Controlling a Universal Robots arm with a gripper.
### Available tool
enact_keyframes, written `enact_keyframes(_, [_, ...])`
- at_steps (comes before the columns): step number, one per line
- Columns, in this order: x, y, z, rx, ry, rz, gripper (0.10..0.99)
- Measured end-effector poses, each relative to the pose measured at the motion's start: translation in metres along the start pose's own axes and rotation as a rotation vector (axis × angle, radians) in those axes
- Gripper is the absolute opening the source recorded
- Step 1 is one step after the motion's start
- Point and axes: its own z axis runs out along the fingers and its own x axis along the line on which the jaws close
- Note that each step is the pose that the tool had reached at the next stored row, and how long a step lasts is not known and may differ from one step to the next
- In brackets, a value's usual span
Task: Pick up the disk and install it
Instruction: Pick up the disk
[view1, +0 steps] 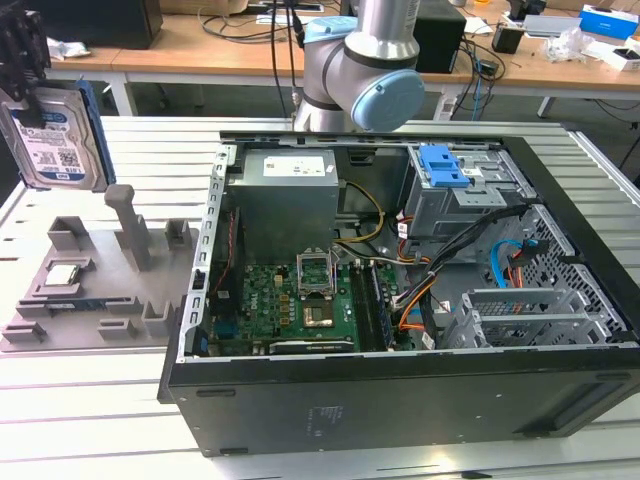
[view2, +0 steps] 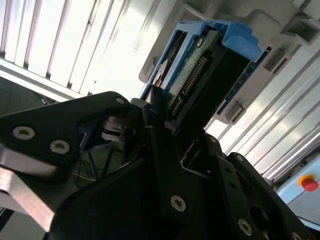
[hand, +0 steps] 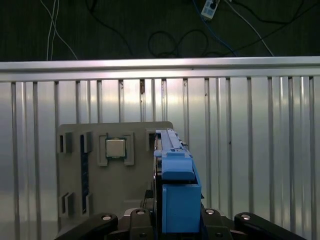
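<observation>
One disk (view1: 50, 140) hangs upright in ext. view, clamped in the hand (view1: 28, 85), above grey fixture (view1: 95, 270) on the bench (view1: 100, 420) at that view's left, well apart from open PC case (view1: 400, 400). Second wrist view: fingers (view2: 162, 155) pinch disk's connector end. First wrist view: disk edge-on, fixture w/ chip (hand: 116, 148) behind it.

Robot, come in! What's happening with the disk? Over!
End effector shut on disk. Disk in the air over grey tray, outside the open computer case. Nothing seen blocking the way.
</observation>
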Motion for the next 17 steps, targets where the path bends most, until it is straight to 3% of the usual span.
enact_keyframes(17, [0.0001, 0.0001, -0.0156, 0.0, 0.0, 0.0, 0.361])
